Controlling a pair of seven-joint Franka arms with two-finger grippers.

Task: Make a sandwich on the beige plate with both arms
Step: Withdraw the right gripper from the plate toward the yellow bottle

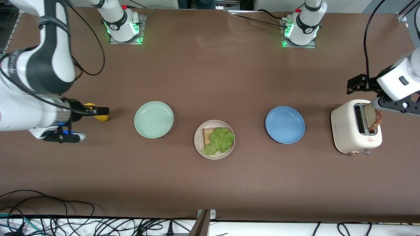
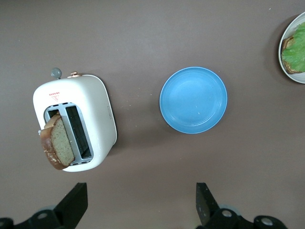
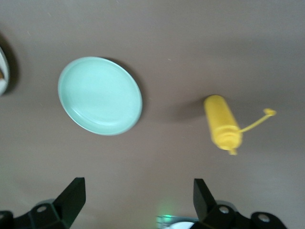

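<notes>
The beige plate point(image 1: 226, 153) sits mid-table with one brown bread slice point(image 1: 207, 134) and a green lettuce leaf point(image 1: 220, 141) on top of it. Its edge also shows in the left wrist view point(image 2: 287, 71). A second bread slice point(image 1: 373, 117) sticks up from a slot of the white toaster point(image 1: 347, 131), also seen in the left wrist view point(image 2: 57, 143). My left gripper point(image 1: 356, 84) is open and empty in the air beside the toaster point(image 2: 95, 109). My right gripper point(image 1: 98, 110) is open and empty over a yellow bottle point(image 1: 102, 117).
A mint-green plate point(image 1: 154, 119) lies between the bottle and the beige plate. A blue plate point(image 1: 284, 124) lies between the beige plate and the toaster. The yellow squeeze bottle point(image 3: 222, 124) stands upright. Cables run along the table's near edge.
</notes>
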